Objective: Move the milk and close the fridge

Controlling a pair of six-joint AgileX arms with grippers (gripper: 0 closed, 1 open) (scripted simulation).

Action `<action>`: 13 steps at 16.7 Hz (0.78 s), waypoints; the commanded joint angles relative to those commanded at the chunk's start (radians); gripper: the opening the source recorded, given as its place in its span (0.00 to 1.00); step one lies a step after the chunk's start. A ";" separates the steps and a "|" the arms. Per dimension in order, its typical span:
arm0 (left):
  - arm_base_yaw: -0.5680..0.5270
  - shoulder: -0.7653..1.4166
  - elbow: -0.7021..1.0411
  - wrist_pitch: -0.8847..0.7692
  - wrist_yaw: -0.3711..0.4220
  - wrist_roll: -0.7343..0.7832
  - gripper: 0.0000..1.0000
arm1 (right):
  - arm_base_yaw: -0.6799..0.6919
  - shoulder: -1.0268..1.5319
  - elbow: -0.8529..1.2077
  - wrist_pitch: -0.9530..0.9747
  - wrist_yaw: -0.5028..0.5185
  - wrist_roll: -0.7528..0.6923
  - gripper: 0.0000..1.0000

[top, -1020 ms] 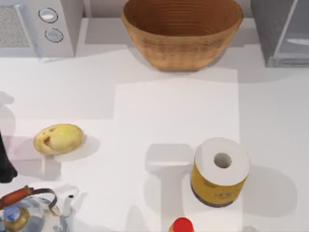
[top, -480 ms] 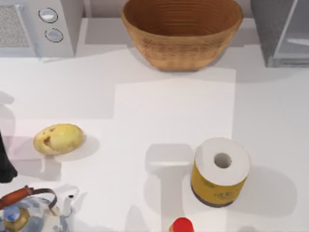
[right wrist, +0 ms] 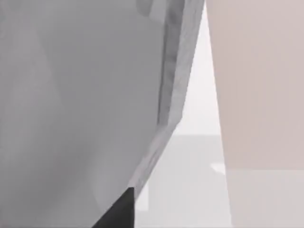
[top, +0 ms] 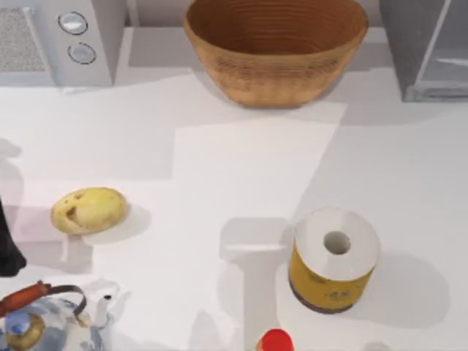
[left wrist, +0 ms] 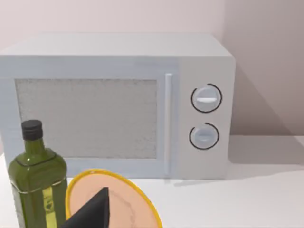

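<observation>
At the desk's (top: 219, 168) left edge a dark part of my left arm (top: 7, 248) sits parked beside the yellow potato (top: 88, 210); whether its tool is open I cannot tell. At the far right stands the large dark-grey fridge (top: 424, 44) with its pale silvery door panel (right wrist: 80, 104), which fills the right wrist view at close range. A dark tip of the right tool (right wrist: 118, 211) rests near the panel's edge, its opening unclear. The step looks like opening: swing the panel steadily further out by its free edge.
</observation>
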 joint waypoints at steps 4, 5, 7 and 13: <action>0.000 0.000 0.000 0.000 0.000 0.000 1.00 | 0.150 -0.038 -0.041 0.060 0.112 0.099 1.00; 0.000 0.000 0.000 0.000 0.000 0.000 1.00 | 0.186 -0.042 -0.057 0.069 0.138 0.127 1.00; 0.000 0.000 0.000 0.000 0.000 0.000 1.00 | 0.262 -0.049 -0.090 0.086 0.188 0.184 1.00; 0.000 0.000 0.000 0.000 0.000 0.000 1.00 | 0.481 -0.100 -0.156 0.169 0.366 0.320 1.00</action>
